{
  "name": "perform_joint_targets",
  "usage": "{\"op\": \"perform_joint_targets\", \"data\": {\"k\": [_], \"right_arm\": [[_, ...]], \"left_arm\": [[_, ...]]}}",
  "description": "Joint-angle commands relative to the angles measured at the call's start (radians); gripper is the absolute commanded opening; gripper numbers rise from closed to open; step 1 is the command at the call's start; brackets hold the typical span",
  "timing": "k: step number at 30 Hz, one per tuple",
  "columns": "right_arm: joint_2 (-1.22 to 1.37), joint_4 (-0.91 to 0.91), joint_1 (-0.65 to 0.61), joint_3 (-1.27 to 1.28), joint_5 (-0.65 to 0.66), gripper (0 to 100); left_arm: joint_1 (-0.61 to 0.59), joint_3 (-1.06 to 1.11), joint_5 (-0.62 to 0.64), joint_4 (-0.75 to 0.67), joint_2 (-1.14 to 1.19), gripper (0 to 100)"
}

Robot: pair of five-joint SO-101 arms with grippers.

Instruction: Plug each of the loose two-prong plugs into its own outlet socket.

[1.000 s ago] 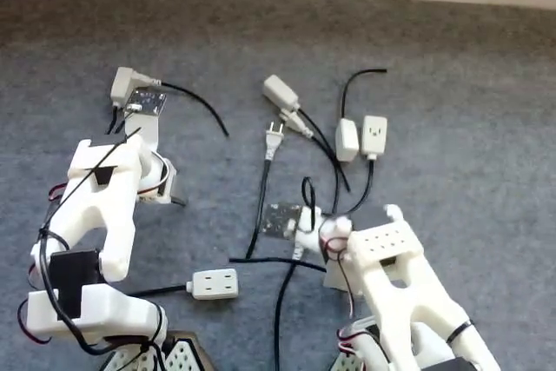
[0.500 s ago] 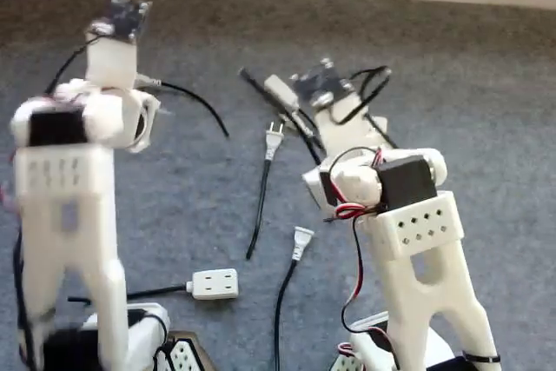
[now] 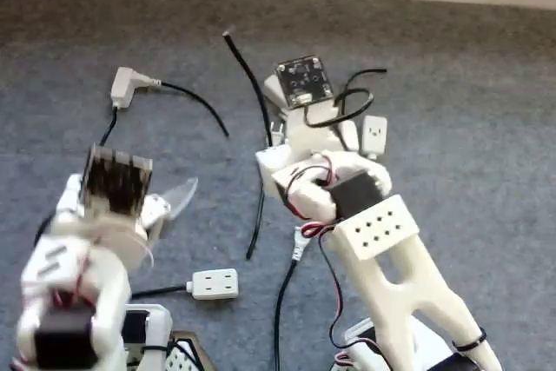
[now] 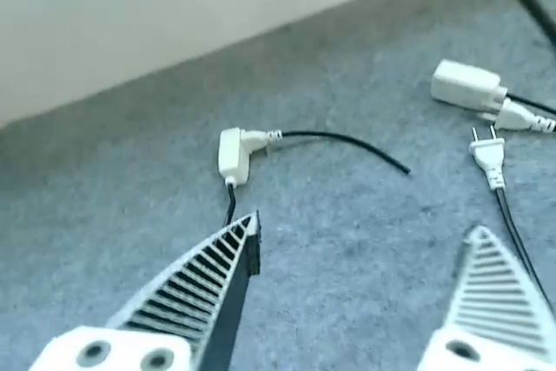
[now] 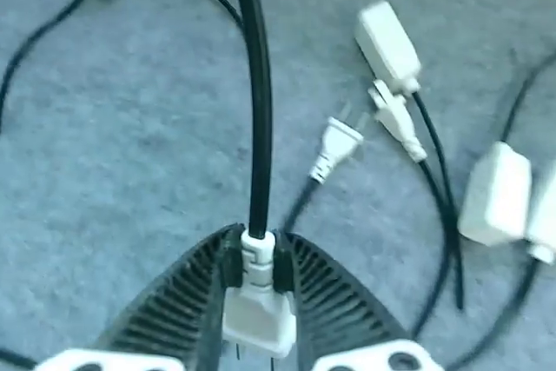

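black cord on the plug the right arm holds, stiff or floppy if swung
Likely springy rather than limp: the black cord stands clear of the plug in a gentle curve. Probably light, since the fingers pinch only the plug. Its free end may sway.

We can read no text, number, label or sign here. The small circuit board (image 3: 304, 82) on an arm's wrist shows only specks too fine for us to make out. The white faces of the outlet socket (image 3: 214, 282) on the surface and of the plug (image 5: 257, 314) in the right end effector (image 5: 258, 234) bear no print we can read.
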Motion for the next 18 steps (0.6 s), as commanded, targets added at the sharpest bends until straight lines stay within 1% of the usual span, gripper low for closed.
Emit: {"op": "perform_joint_targets", "data": {"k": [1,3,5,9,14,18], "right_arm": [[-0.016,-0.125,-0.018,0.022,-0.068,0.5],[-0.016,-0.170,-0.018,0.035,-0.077,0.5],[-0.016,-0.186,-0.024,0.047,-0.084,0.5],[-0.016,-0.186,-0.079,0.051,-0.109,0.5],[-0.013,-0.217,-0.097,0.044,-0.110,0.5],[-0.015,-0.183,-0.177,0.044,-0.112,0.5]], "left_arm": [[0.024,0.151,-0.006,-0.048,-0.188,37],[0.056,0.214,-0.002,-0.049,-0.262,37],[0.081,0.263,0.040,-0.049,-0.309,37],[0.128,0.335,0.077,-0.097,-0.300,37],[0.136,0.346,0.080,-0.107,-0.298,37],[0.136,0.349,0.094,-0.112,-0.297,37]]}}
